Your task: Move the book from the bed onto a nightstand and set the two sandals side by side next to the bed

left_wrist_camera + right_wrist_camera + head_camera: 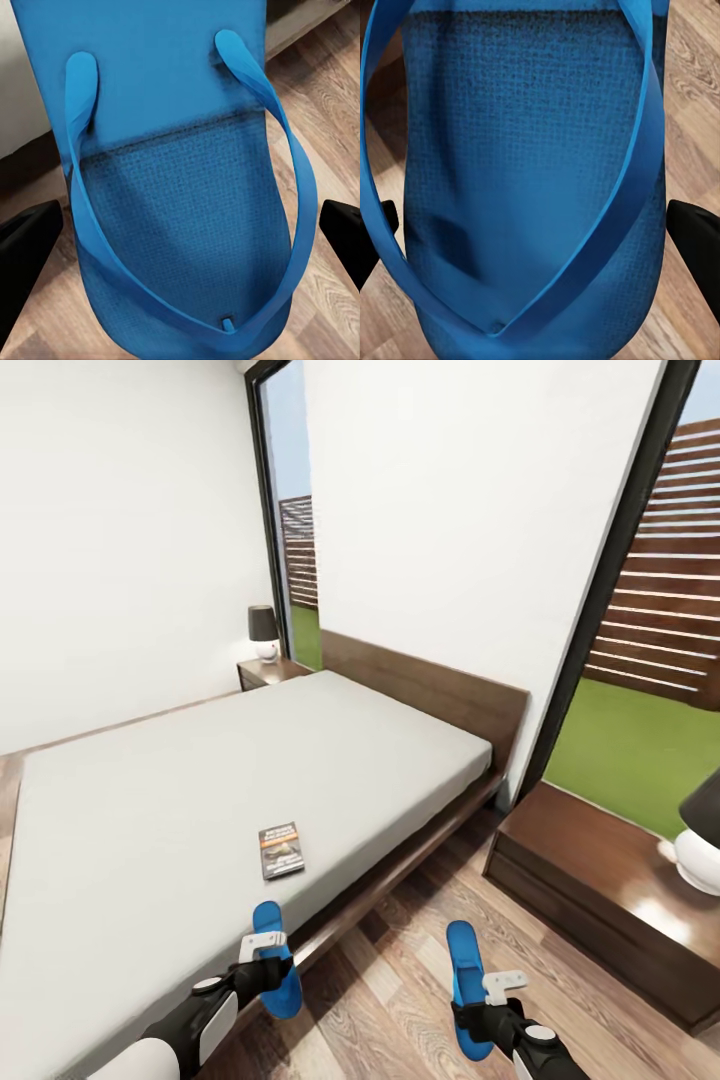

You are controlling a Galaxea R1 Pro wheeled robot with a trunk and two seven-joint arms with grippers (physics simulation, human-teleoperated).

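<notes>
1. Blue flat rubber sandals are carried one in each gripper: the left sandal (272, 958) in the left gripper (268, 960), hanging over the edge of the plain light-grey mattress of the dark-framed bed (200, 780); the right sandal (464, 988) in the right gripper (478, 1010), above the wood-plank floor (400, 960) beside the bed.
2. Both soles point the same way, toes towards the robot, probably so they can be set down as a side-by-side pair next to the bed.
3. In the left wrist view the sandal (180, 187) lies between the dark fingers (26, 247), one at each side edge of the sole; they appear closed on it.
4. The right wrist view shows the same: the sole (525, 180) spans the gap and the fingers (694, 240) flank it, seemingly pinching its edges.
5. A small dark paperback with an orange band (281, 850) lies flat on the mattress near its floor-side edge, not yet moved; a low dark-brown wooden nightstand (590, 900) stands just beside the bed.
</notes>
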